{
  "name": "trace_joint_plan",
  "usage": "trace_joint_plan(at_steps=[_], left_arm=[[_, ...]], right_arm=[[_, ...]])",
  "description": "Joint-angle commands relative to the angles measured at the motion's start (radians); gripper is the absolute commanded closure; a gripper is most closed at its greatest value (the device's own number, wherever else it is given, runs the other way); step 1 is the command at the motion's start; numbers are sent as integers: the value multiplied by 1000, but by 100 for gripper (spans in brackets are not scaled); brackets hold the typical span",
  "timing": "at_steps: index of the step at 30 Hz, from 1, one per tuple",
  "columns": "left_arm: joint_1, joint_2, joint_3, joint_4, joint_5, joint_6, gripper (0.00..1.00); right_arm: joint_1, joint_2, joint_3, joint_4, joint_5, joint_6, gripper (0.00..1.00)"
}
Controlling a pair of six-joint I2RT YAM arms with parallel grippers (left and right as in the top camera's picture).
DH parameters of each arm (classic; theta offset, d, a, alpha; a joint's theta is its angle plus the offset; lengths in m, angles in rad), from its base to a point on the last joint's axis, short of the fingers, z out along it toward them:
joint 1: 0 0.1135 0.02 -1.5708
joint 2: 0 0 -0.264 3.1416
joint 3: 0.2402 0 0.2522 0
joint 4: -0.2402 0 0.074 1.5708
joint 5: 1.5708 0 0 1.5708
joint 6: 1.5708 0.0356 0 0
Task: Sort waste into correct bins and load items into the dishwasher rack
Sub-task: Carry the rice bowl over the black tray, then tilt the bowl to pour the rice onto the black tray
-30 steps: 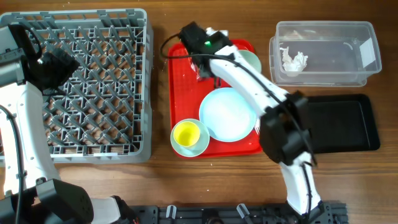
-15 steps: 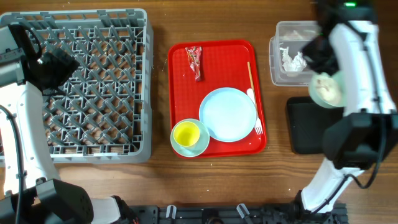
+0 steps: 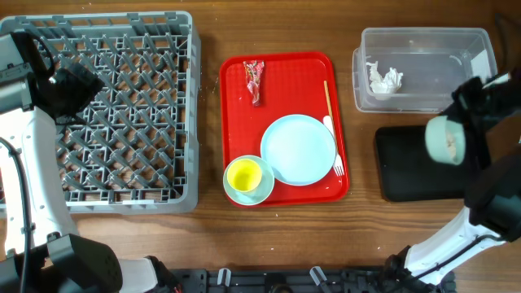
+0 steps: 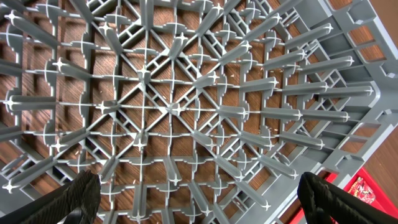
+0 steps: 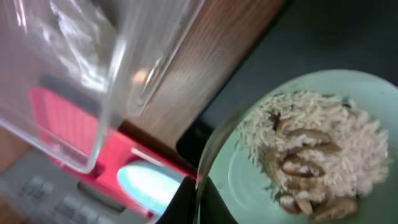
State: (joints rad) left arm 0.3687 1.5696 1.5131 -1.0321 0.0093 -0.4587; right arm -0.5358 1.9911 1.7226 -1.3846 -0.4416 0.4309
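- Nearest on the red tray (image 3: 285, 69), a yellow cup (image 3: 243, 174) sits inside the second bowl (image 3: 262, 188). The plate (image 3: 298, 149) touches that bowl on its right, and the white fork (image 3: 336, 168) lies at the plate's right edge.
- To the right, above the black tray (image 3: 407, 175), the right claw (image 5: 194, 202) is pinched on the rim of the held bowl (image 3: 446, 138). The bowl is tipped on its side, with a heap of rice and brown scraps still inside.
- Step in hand, as I judge it: emptying food waste into the black tray. Next this calls for more tilt or a shake, keeping the bowl over the tray. After that the bowl goes left to the rack.
- On the left, the left claw (image 4: 205, 196) hangs spread wide and empty over the dishwasher rack (image 3: 106, 106).
- Farthest back, the red wrapper (image 3: 255, 81) waits on the red tray, and the tissue (image 3: 384, 79) lies in the clear tub (image 3: 423, 49).
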Motion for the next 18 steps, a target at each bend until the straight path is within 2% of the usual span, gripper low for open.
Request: trace_joint_plan(at_steps=[1,3,5,8,12,14,18], left_arm=[[5,-11,3,3,4,-2,0],[5,-11,3,3,4,-2,0],[5,-11,3,2,4,-2,0],[5,-11,4,3,4,-2,0],[5,-11,4,3,4,-2,0],[5,-11,4,2,5,-2,0],[5,-11,4,3,4,-2,0]], right_arm=[[-80,-20,-98,16,-346,-197,96],[-135,-20,-129,9,-433,-255,96],[-184,-20,-145,5,-435,-256,96],[-255,-20,-154,-32,-572,-381,96],[-315,-18,-168,-52,-588,-382,96],[-316,-18,-201,-67,-607,-444,96],[-317,-18,-251,71,-663,-301,96]])
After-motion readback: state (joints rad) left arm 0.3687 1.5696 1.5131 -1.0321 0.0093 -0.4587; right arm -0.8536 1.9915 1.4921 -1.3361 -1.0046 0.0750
